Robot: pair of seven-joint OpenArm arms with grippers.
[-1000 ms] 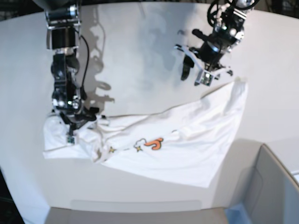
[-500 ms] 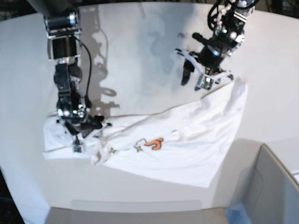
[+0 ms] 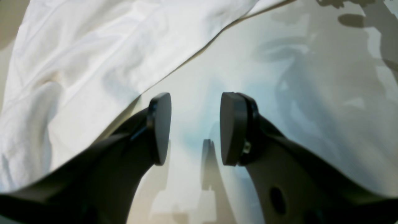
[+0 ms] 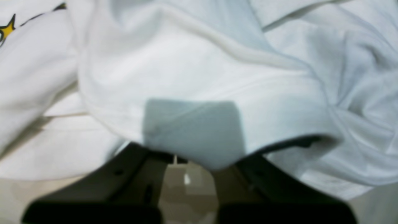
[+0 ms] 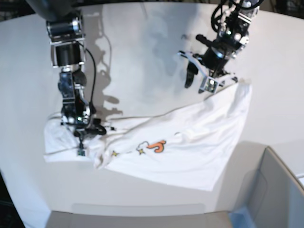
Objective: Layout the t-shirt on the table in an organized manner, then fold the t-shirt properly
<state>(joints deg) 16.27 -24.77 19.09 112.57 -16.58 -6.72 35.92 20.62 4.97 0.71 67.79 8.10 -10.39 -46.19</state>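
Observation:
The white t-shirt [image 5: 190,137] lies crumpled on the table [image 5: 142,42], stretching from the near left up to the right. An orange print mark [image 5: 156,146] shows on it, and a yellow star [image 4: 6,29] appears in the right wrist view. My right gripper [image 5: 83,135] sits at the shirt's bunched left end and is shut on a fold of t-shirt [image 4: 192,93] that covers its tips [image 4: 192,155]. My left gripper [image 5: 198,80] hovers open just off the shirt's far right corner. Its pads [image 3: 160,127] stand apart over bare table [image 3: 311,93], with the shirt's edge [image 3: 93,62] beside them.
A grey box [image 5: 280,190] stands at the near right corner, close to the shirt's lower right hem. Arm shadows fall across the far half of the table. The table's curved far edge runs behind both arms.
My right gripper has shut on the cloth at the shirt's left end and shifted slightly right and nearer. The left arm has barely moved, still open.

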